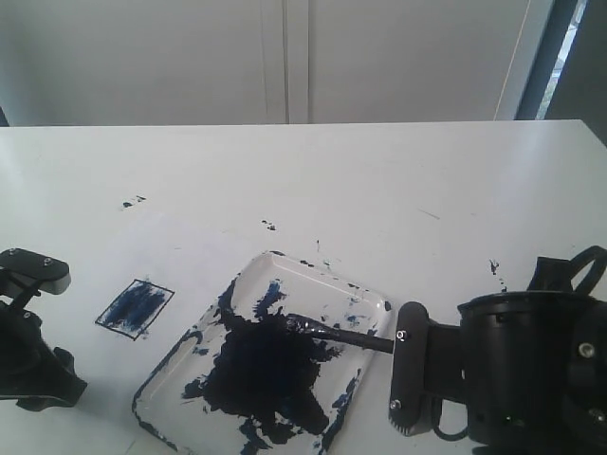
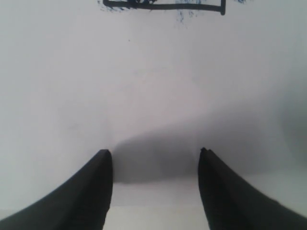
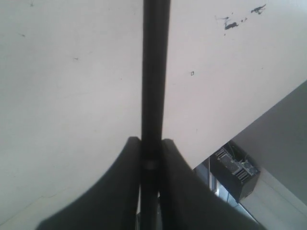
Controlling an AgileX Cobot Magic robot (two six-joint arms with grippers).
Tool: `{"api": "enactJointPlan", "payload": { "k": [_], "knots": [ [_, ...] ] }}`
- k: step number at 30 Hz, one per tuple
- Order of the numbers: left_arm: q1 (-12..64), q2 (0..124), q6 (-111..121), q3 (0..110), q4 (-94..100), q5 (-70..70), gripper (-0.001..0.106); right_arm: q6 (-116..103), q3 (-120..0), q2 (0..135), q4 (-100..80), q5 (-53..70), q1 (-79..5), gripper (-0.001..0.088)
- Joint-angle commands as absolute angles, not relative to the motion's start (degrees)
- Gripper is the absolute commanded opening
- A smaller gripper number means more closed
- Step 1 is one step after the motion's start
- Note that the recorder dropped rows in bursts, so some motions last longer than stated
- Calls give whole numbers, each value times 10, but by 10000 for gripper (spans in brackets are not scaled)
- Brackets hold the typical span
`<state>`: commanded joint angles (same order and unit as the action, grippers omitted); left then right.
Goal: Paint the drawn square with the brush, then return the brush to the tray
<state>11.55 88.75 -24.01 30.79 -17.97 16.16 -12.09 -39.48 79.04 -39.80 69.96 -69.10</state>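
The clear tray with a big navy blot lies at the front middle of the table. The thin black brush reaches over it, its clotted tip above the blot. My right gripper is shut on the brush handle at the tray's right side. The drawn square, streaked dark blue, lies left of the tray; one of its black edges shows in the left wrist view. My left gripper stands open over bare white paper just short of the square, nothing between its fingers.
Small paint specks dot the table behind the square and others behind the tray. More specks show in the right wrist view. The table's right edge runs close by the right arm, with a dark box below it.
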Motion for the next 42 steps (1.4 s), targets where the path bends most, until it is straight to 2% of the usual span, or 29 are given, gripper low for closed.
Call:
{"api": "enactJointPlan", "payload": {
  "k": [27, 42],
  "knots": [
    [116, 888, -240, 308, -180, 163, 586, -28, -396, 840, -300, 693, -691, 0],
    [116, 888, -240, 308, -180, 166, 586, -19, -511, 802, -315, 649, -691, 0]
  ]
}}
